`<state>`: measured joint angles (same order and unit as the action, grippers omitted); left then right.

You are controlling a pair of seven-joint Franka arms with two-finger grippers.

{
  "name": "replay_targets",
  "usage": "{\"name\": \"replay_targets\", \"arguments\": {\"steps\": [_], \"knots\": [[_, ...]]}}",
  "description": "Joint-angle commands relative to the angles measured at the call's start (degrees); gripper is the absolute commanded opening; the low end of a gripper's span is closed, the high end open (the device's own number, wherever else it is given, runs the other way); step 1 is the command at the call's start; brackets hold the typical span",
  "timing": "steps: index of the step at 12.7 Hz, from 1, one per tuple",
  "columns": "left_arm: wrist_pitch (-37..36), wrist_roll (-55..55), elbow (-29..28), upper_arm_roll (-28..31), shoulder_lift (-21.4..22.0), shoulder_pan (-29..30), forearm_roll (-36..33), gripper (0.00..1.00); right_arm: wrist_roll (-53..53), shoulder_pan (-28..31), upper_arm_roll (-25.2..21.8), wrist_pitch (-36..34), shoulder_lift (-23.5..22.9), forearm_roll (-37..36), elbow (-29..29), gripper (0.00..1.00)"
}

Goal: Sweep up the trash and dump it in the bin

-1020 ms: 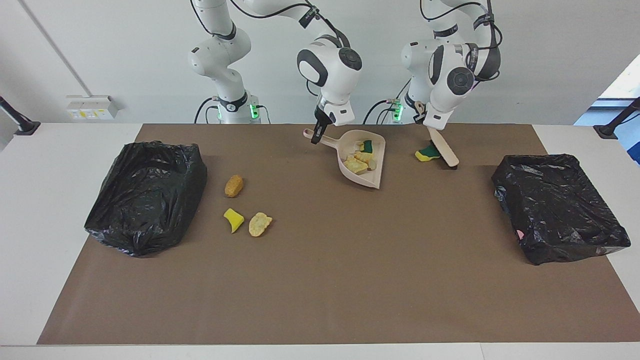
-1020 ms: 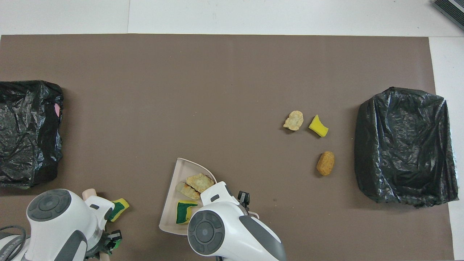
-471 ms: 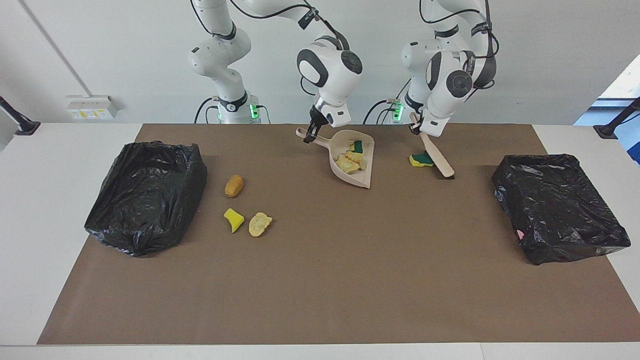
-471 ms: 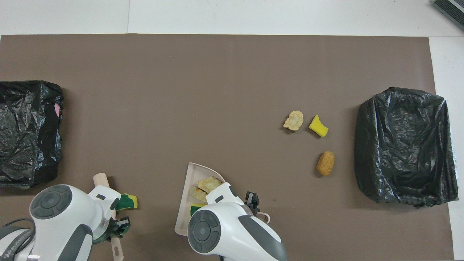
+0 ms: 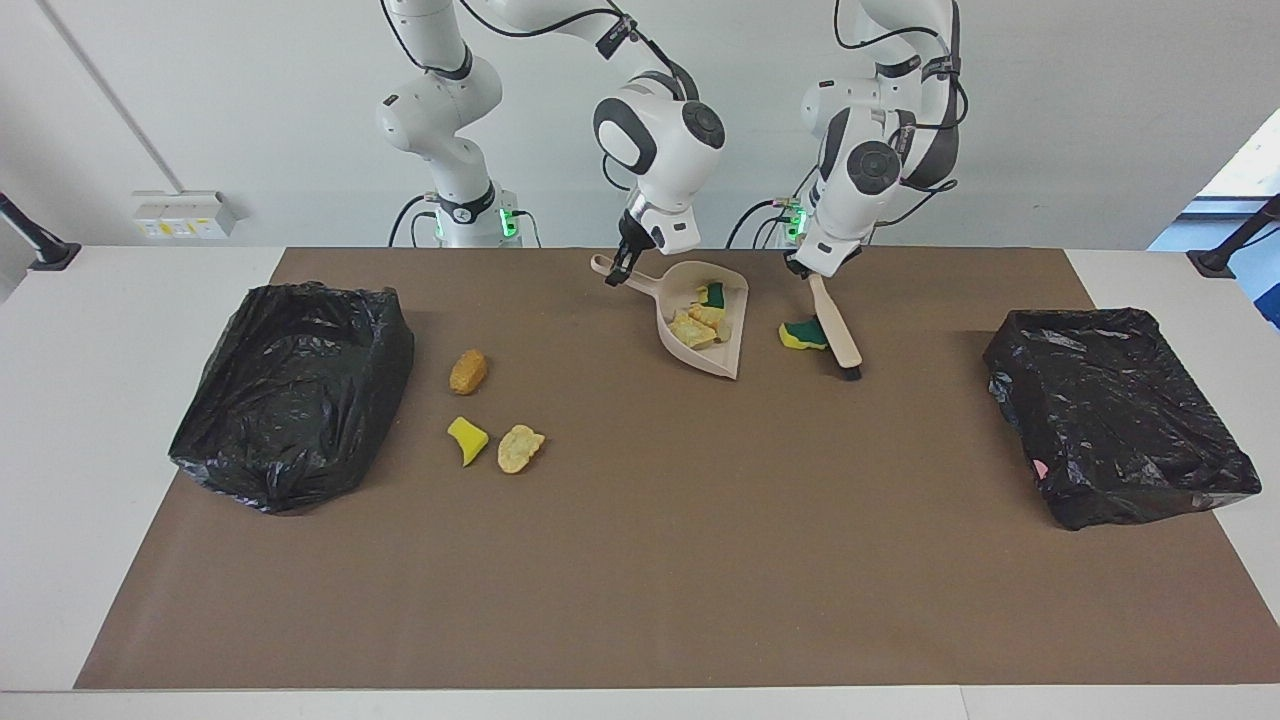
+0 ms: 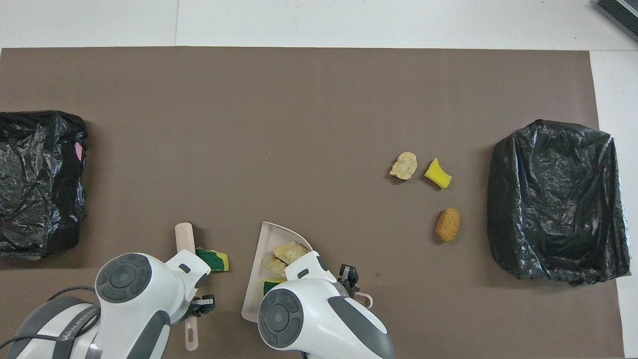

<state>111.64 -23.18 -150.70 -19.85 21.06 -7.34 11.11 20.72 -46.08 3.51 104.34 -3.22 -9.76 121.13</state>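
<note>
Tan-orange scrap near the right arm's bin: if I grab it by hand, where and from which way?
Straight down, I'd judge. The tan-orange scrap lies flat and alone on the mat, an elongated lump. Close across its narrow middle, fingers on its long sides; the bin beside it leaves room.

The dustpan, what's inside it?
Inside the dustpan are a few yellow scraps and a green-and-yellow one. In the overhead view the right arm covers part of it, so more may hide there.
</note>
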Motion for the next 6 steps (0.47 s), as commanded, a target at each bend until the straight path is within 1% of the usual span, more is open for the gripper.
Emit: {"name": "replay_targets", "arguments": {"steps": [1, 4, 5, 6], "knots": [[0.9, 0.9, 1.5, -5.7, -0.7, -0.6, 0.9, 0.00, -1.3, 0.6, 0.3, -0.8, 1.5, -0.3, 0.8, 0.00], [1.3, 0.6, 2.4, -6.7, -0.9, -1.3, 1.0, 0.00, -1.3, 0.6, 0.3, -0.7, 1.4, -0.4, 0.6, 0.00], [1.3, 1.0, 2.4, -6.7, -0.8, -2.2, 2.0, 0.00, -1.3, 0.6, 0.3, -0.7, 1.4, -0.3, 0.6, 0.00], [1.6, 1.2, 2.4, -6.7, -0.9, -3.2, 4.6, 0.00, -1.3, 0.6, 0.3, -0.7, 1.4, -0.3, 0.5, 0.00]]}}
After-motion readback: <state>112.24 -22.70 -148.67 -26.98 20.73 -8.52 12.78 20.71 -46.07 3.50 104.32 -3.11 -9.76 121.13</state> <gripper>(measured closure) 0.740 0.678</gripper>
